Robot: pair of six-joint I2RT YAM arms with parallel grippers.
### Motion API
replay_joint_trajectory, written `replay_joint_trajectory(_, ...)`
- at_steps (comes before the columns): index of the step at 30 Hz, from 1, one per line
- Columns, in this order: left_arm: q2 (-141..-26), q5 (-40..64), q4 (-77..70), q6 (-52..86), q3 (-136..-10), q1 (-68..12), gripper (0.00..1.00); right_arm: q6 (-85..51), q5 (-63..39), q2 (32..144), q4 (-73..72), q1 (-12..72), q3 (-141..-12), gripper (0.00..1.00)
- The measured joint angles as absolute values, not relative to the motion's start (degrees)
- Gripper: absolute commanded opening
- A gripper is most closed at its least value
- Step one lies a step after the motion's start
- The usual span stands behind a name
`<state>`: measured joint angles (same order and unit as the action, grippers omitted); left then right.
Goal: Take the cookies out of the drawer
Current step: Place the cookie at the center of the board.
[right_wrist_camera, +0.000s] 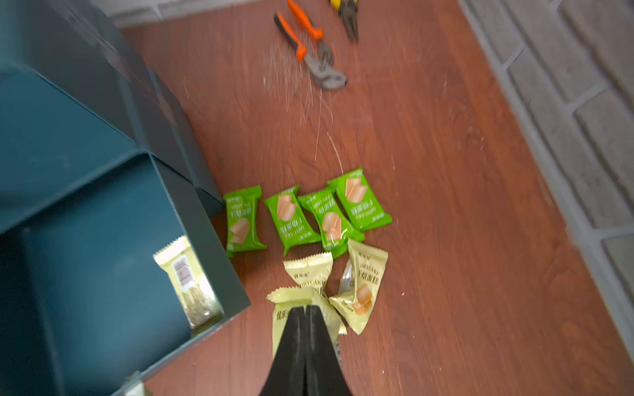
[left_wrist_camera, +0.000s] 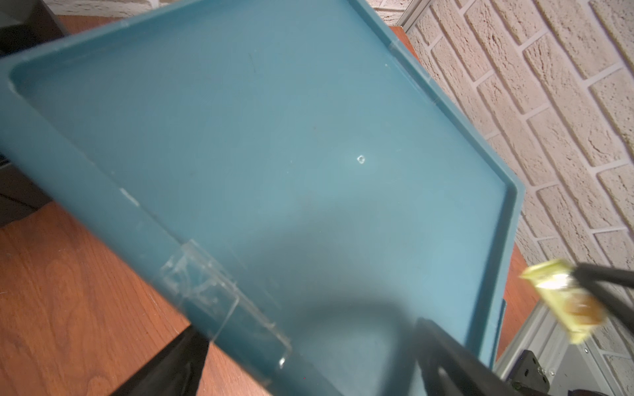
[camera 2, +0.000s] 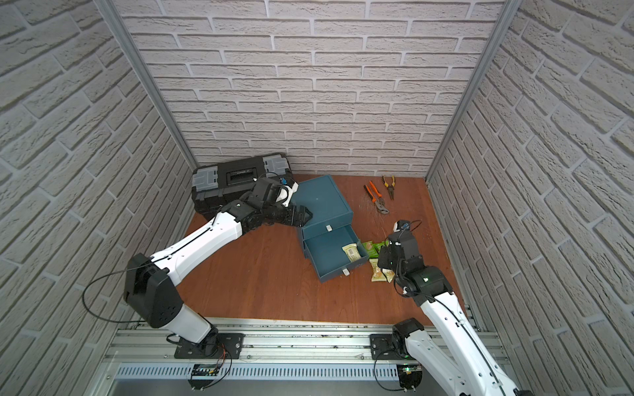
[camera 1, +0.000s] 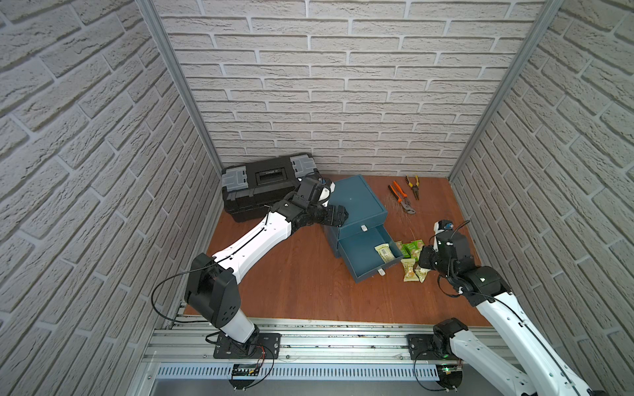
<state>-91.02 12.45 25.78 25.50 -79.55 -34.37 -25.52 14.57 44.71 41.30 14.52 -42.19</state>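
Note:
The blue cabinet (camera 1: 358,202) has its lower drawer (camera 1: 356,250) pulled out. One pale yellow cookie packet (camera 1: 385,252) (right_wrist_camera: 188,284) lies inside it by the right wall. On the floor beside the drawer lie several green cookies (right_wrist_camera: 298,219) (camera 1: 413,247) and pale yellow ones (right_wrist_camera: 363,284) (camera 2: 377,272). My right gripper (right_wrist_camera: 304,308) hangs over that heap, shut on a pale yellow packet (left_wrist_camera: 562,301) (right_wrist_camera: 281,301). My left gripper (camera 1: 338,216) (left_wrist_camera: 308,332) rests open on the cabinet's top left edge, one finger on either side of it.
Orange-handled pliers (camera 1: 399,197) (right_wrist_camera: 308,44) and yellow-handled pliers (camera 1: 413,185) lie on the wooden floor behind the cookies. A black toolbox (camera 1: 267,185) stands at the back left, close behind the left arm. Brick walls close in three sides.

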Motion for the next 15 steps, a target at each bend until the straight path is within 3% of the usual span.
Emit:
replay_joint_trajectory(6,-91.02,12.34,25.76,25.45,-79.55,-34.41,0.99,-27.81,10.04,45.43,34.81,13.21,-32.08,0.02)
replay_joint_trajectory(15,-91.02,12.32,25.76,25.47,-79.55,-34.41,0.98,-31.11,4.32,52.29,24.71,13.13,-27.79,0.02)
